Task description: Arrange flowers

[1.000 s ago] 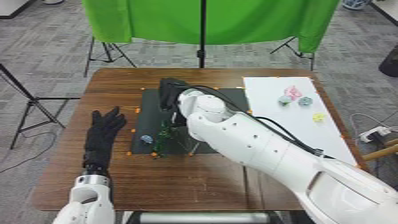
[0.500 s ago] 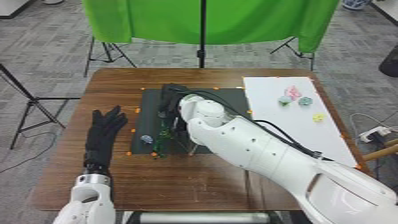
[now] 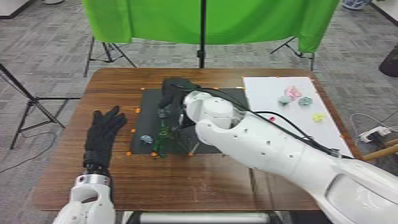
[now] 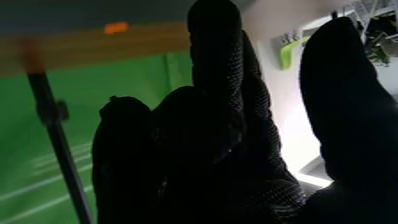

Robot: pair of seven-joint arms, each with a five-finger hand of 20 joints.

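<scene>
In the head view, my right hand [image 3: 179, 89] is over the far part of the dark mat [image 3: 145, 102], left of the middle. A green sprig [image 3: 163, 135] with a blue-grey flower [image 3: 147, 139] beside it lies below the hand, partly hidden by the arm. My left hand [image 3: 105, 128] is held above the table at the left, its fingers straight. On the white sheet [image 3: 315, 140] are a pink flower [image 3: 292, 92], two pale green flowers [image 3: 305, 101] and a yellow flower [image 3: 318, 117]. In the right wrist view, the right hand [image 4: 213, 150] has mostly curled fingers, with nothing visible between thumb and fingers.
The brown table [image 3: 169, 185] has orange markers along the mat's edges. A green cloth [image 3: 258, 27] hangs on a stand behind its far edge. A small red thing [image 3: 272, 119] shows beside the right arm on the white sheet.
The right hand has shifted slightly to the right and the right forearm has moved, uncovering a small red thing on the white sheet. The left hand has stayed put.
</scene>
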